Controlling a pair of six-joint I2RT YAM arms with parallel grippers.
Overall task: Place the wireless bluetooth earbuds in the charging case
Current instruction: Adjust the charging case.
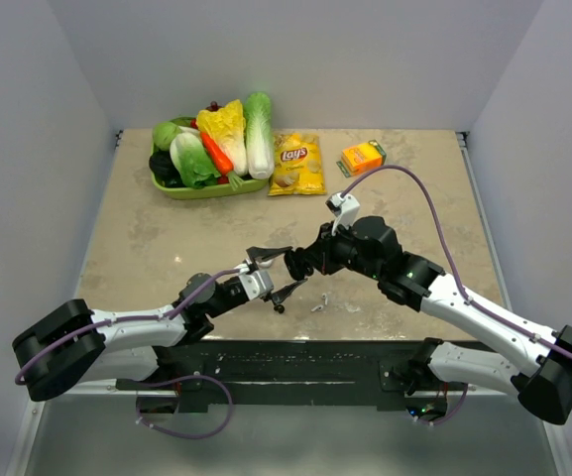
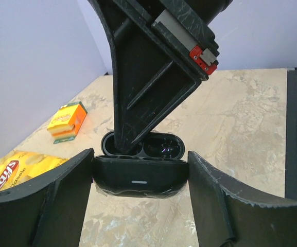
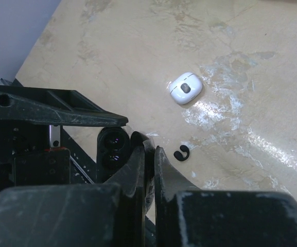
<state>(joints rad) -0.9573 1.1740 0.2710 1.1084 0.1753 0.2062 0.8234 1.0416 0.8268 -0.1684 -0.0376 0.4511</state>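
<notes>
As seen from the top, the left gripper (image 1: 278,272) and right gripper (image 1: 292,264) are brought together above the bench (image 1: 167,228). From the left wrist, the open charging case (image 2: 138,177) is seen clamped by its sides between the left fingers (image 2: 60,195), with one right finger lowered into its left well. From the right wrist, the right fingers (image 3: 163,175) are seen pressed nearly together; whether anything is pinched cannot be told. One earbud (image 3: 181,153) is seen lying on the bench just beside them. It is judged light, smooth and slip-prone, best pinched across its rounded body.
</notes>
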